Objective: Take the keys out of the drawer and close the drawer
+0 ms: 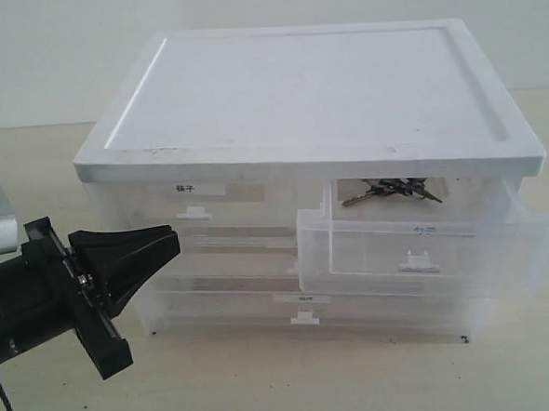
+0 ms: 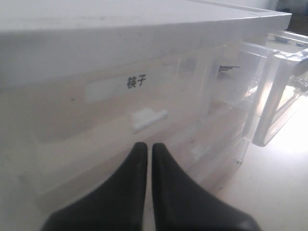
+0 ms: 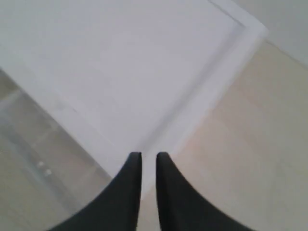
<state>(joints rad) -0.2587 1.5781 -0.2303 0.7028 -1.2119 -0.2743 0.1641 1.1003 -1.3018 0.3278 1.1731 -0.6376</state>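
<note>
The drawer (image 1: 427, 252), clear plastic with a small white tab handle (image 1: 418, 264), stands pulled out at the upper right of the cabinet. The keys (image 1: 390, 191) lie as a dark metal bunch at its back, under the white top; no blue fob shows. My left gripper (image 1: 171, 242) is shut and empty, low at the cabinet's left front, well left of the drawer. The left wrist view has this gripper (image 2: 146, 146) just below the other half-width drawer's tab, with the open drawer (image 2: 279, 96) off to the side. My right gripper (image 3: 148, 155) is slightly open and empty, above a corner of the cabinet top (image 3: 120, 72).
The closed half-width drawer with the bold dark label (image 1: 185, 188) is at the upper left. Full-width drawers (image 1: 304, 306) lie beneath it. The cabinet stands on a pale table (image 1: 267, 383). The right gripper does not show in the exterior view.
</note>
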